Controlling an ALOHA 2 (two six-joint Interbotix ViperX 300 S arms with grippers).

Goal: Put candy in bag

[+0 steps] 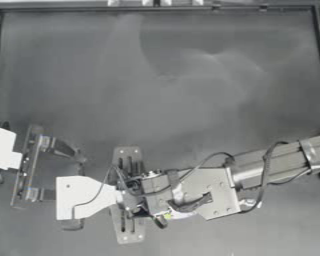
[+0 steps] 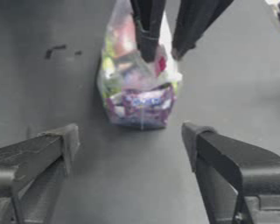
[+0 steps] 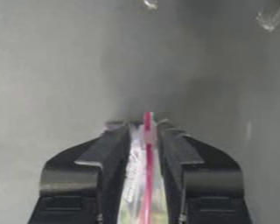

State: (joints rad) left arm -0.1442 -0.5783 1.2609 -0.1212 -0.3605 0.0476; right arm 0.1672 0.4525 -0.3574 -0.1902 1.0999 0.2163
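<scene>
- Your left gripper hangs with both dark metal jaws spread wide, grasping nothing.
- Just beyond it, your right gripper is clenched on the small clear plastic zip bag by its pink strip.
- Colourful and whitish wrapped sweets crowd its crinkly, glossy film above the matte dark table.

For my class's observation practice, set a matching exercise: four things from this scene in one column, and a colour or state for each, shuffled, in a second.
1 left gripper
2 right gripper
3 bag
4 closure strip

a pink
b open, holding nothing
c clear, colourful contents showing
d shut on the bag's mouth

Pairs: 1-b; 2-d; 3-c; 4-a
</scene>
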